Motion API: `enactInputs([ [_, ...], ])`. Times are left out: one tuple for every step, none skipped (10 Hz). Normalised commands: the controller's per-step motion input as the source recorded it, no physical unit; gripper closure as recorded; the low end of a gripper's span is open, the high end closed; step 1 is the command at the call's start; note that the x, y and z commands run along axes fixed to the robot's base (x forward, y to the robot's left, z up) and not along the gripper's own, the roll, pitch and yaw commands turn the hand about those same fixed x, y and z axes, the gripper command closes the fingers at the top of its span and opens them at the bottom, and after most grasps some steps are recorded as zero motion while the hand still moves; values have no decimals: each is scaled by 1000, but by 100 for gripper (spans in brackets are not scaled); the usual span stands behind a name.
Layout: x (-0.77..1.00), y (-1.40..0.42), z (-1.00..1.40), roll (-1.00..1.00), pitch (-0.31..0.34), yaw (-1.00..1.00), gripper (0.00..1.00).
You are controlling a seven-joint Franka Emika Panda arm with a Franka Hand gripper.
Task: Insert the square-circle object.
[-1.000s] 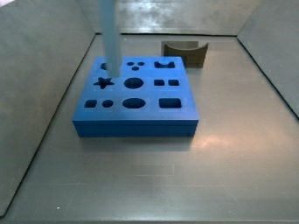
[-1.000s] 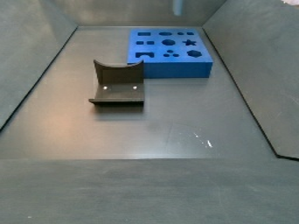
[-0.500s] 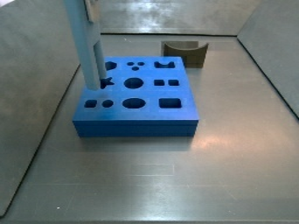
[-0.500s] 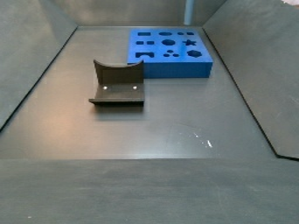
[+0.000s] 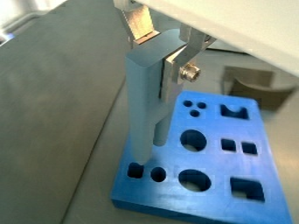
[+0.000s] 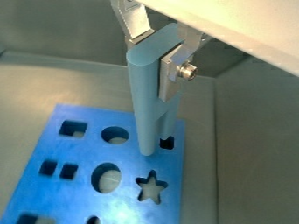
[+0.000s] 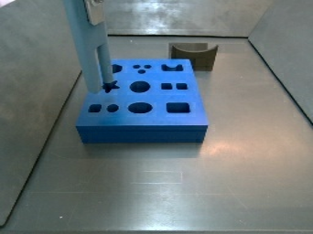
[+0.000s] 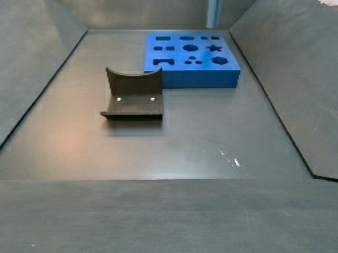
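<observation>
My gripper point(image 5: 159, 44) is shut on the upper end of the square-circle object point(image 5: 145, 105), a long pale-blue peg that hangs upright. Both wrist views show a silver finger point(image 6: 176, 66) pressed on its flat side. The blue block point(image 7: 141, 117) with several shaped holes lies on the floor. In a side view the peg point(image 7: 88, 50) reaches down to the block's left side, beside the star hole point(image 7: 109, 88). In a wrist view its lower end sits just above a small hole point(image 6: 167, 142). I cannot tell whether it touches. The gripper point(image 7: 93, 7) is mostly cut off at the frame edge.
The dark fixture point(image 8: 132, 94) stands on the floor apart from the block point(image 8: 192, 57); it also shows behind the block in a side view point(image 7: 193, 53). Grey walls close in the floor on the left, right and back.
The peg moved from the block's back left toward its near left side and came lower over the first half second. Since then it has barely shifted.
</observation>
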Motion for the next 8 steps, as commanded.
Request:
enactInputs([
  [0,0,-34,0,-37,-1000,100],
  [0,0,-49,0,-31,-1000,100],
  [0,0,-51,0,-30,-1000,100],
  [0,0,-129,-13,-27,-1000,100],
  [0,0,-151,-20,-29,-1000,100],
  [0,-17,-229,-79,-64,-1000,100],
  [0,-57,-260,-127,-134,-954,100],
  [-17,-60,-271,-140,-146,-940,100],
])
